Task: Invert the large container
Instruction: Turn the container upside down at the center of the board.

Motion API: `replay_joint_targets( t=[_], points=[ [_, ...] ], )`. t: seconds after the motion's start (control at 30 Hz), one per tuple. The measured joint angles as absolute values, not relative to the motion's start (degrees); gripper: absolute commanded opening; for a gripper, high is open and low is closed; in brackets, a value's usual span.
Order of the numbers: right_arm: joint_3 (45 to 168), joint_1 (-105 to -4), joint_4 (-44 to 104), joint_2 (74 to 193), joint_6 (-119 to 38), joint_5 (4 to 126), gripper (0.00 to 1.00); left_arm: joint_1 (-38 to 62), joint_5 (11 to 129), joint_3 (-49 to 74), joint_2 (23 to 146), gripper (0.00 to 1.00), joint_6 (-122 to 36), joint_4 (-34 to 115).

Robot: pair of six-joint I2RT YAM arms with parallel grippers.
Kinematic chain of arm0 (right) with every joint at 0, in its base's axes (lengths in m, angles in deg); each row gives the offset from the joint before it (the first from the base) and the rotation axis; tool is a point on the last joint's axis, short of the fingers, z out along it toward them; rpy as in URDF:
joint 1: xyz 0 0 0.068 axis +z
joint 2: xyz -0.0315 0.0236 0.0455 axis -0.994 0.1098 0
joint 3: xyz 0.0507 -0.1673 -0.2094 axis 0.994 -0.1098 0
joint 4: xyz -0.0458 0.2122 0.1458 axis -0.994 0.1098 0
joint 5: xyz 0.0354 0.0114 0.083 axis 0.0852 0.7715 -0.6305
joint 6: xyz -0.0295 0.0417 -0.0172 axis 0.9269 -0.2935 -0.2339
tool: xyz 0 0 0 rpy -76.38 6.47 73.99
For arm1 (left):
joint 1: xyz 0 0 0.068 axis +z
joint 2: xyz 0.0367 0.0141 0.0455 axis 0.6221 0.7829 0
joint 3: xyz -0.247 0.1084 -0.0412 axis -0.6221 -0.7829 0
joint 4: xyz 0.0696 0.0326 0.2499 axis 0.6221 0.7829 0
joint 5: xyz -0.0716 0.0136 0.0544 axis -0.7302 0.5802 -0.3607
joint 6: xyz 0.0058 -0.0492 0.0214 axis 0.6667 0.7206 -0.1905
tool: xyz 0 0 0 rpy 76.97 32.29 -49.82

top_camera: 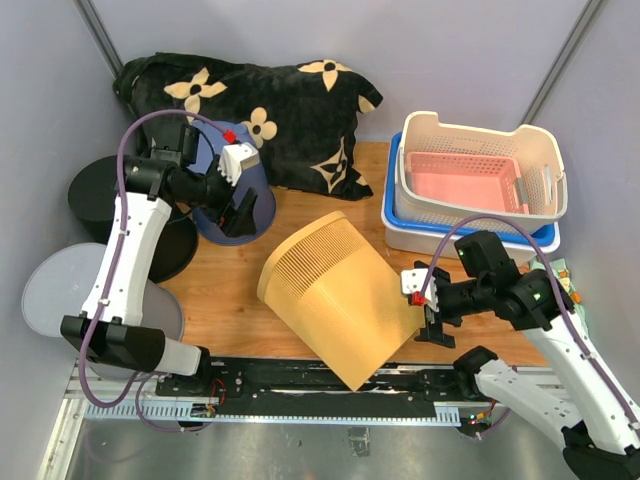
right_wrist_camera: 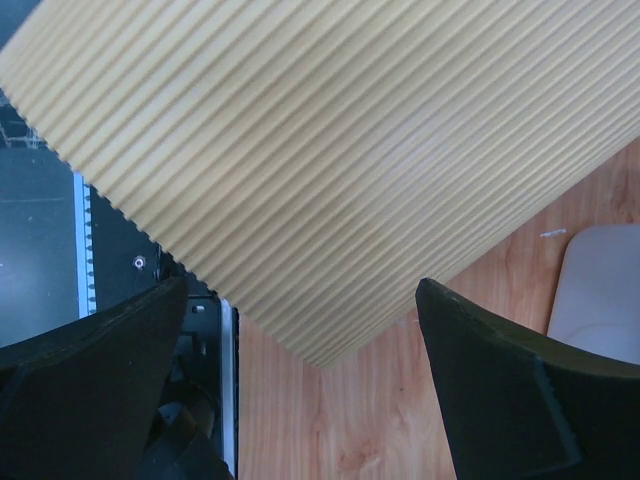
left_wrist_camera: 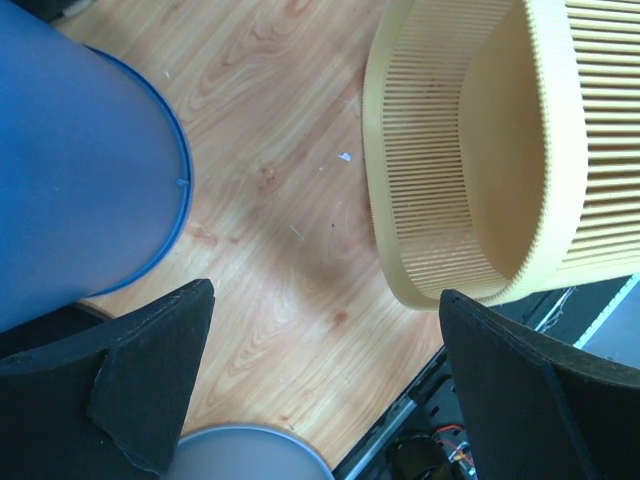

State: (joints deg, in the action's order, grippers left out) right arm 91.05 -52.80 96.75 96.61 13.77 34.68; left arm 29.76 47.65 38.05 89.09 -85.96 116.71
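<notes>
The ribbed, tapered yellow plastic bin (top_camera: 335, 295) lies sideways on the wood-grain tabletop (top_camera: 225, 290), while the left gripper (top_camera: 238, 216) and right gripper (top_camera: 432, 326) both gape, empty.

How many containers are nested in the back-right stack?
3 at least: pink basket innermost, cream basket around it, blue tub beneath both. The white base under it may be a fourth tub.

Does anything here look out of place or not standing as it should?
Yes. The large yellow ribbed plastic bin lies tipped on its side on the wooden table, its open mouth facing the far side. Its closed base juts past the near edge, over the black rail. Nothing looks spilled or damaged.
</notes>
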Motion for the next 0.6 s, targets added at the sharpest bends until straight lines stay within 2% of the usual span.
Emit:
replay_joint_targets(
  t=[0.27,0.53,0.6],
  points=[
    [89.93,-50.71,96.53,98.92,15.48,36.04,1.00,29.76,42.82,36.04,89.83,0.99,-84.94,115.92],
    [84.88,-50.62,91.02,99.01,14.10,38.05,1.00,29.76,34.20,44.30,92.69,0.99,-84.94,117.12],
    [83.79,-50.62,90.08,99.32,13.66,38.37,1.00,29.76,32.63,44.19,92.32,0.84,-84.98,117.84]
  ],
)
